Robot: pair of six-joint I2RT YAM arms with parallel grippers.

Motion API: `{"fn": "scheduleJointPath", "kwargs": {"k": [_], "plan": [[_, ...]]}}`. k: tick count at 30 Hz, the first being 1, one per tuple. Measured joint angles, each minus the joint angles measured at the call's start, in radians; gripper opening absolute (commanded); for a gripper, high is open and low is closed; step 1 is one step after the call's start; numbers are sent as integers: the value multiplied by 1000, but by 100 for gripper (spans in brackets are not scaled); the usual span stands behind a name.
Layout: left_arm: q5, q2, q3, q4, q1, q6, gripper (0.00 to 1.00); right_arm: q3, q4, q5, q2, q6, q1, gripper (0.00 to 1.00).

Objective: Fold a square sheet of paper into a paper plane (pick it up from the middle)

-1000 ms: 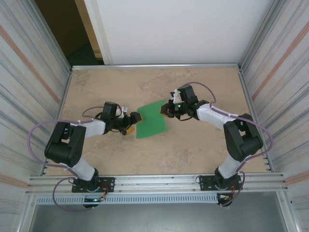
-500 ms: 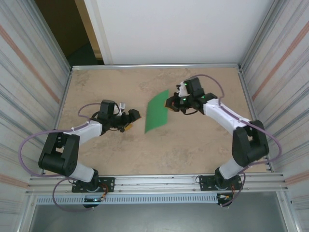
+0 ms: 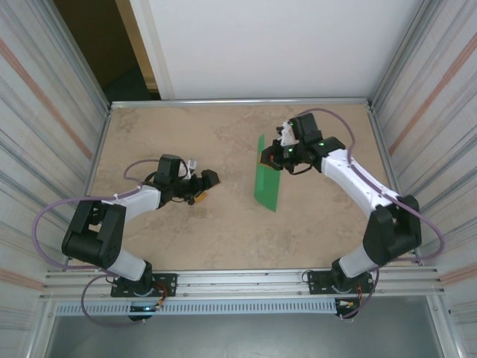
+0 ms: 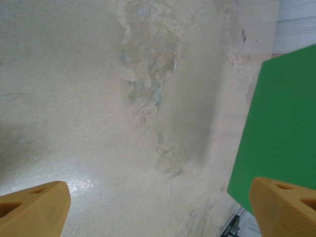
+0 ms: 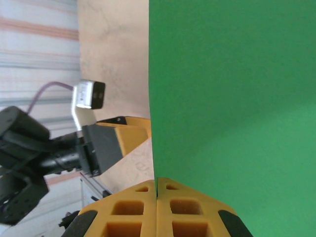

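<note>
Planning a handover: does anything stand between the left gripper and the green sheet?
Nothing visible. Just bare table lies between the open left gripper and the square sheet of paper, which the right gripper pinches shut.

Sheet of paper (image 3: 267, 181) is raised over the tabletop (image 3: 171, 127), nearly edge-on from above, just to the 3 o'clock side of centre. The right arm (image 3: 350, 175) comes in from 4 o'clock, and the right jaws sit at the sheet's 12 o'clock end with the sheet pinched between them. Off at 9 o'clock from the sheet, well apart, the left jaws face it at the tip of the left arm (image 3: 141, 198), bare tabletop between. From the left wrist, the sheet stands at 3 o'clock. From the right wrist, the left arm sits at 9 o'clock, beyond the sheet's edge.
</note>
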Motion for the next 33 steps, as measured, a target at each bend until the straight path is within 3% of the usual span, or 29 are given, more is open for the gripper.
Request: {"fn": "scheduleJointPath", "kwargs": {"k": [9,16,33], "plan": [[-1,0,0,0,-14,-6,99,-80,266,-69,225,89,58,0],[-1,11,3,0,-41,-9,96,-146,388,-95,259,109,29,0],[-39,230,255,-92,-186,18,76,-169,410,-106,350,69,-33,0]]}}
